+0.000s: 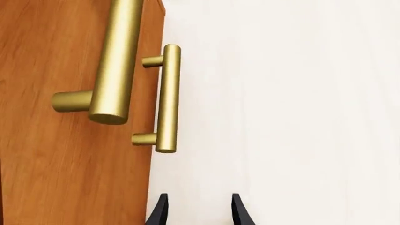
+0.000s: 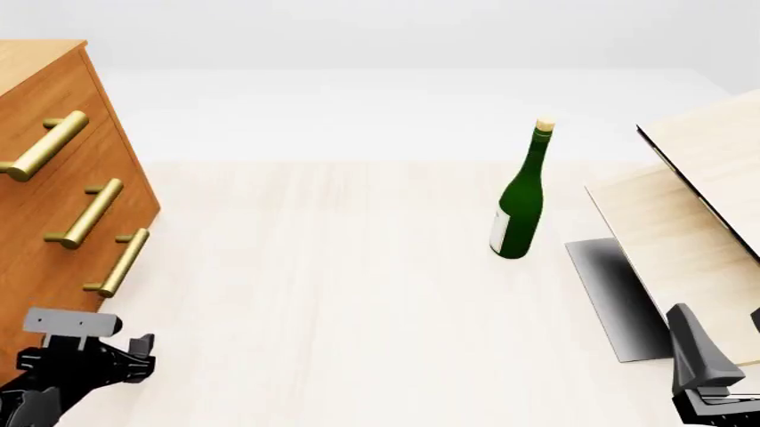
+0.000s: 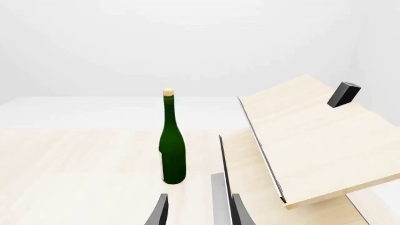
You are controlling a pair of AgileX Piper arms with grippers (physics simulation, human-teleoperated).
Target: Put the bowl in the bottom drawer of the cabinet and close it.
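At the far left of the front view, the tall orange-brown wooden cabinet is seen with three smooth brass bar handles stepped down its front, all drawers shut flush. The bottom drawer is marked by the lowest brass bar handle, whose long axis lies across the drawer front. Just below it and nearer the camera, the left black gripper is held close to the cabinet's base. In the left wrist view its fingers are spread with nothing between them, and the handle is seen ahead and slightly to the cabinet side of the gap. The left arm is judged by far the nearer one for pulling this drawer.

Toward the middle, a glossy dark green glass bottle is stood upright on the pale wood-grain table. Further right, pale wood boards are propped at a slant. At the lower right edge, the right black gripper is held well apart from the cabinet, its fingers spread and empty in its own wrist view.

The small speckled white bowl is not seen in any view; it may be hidden behind the boards.
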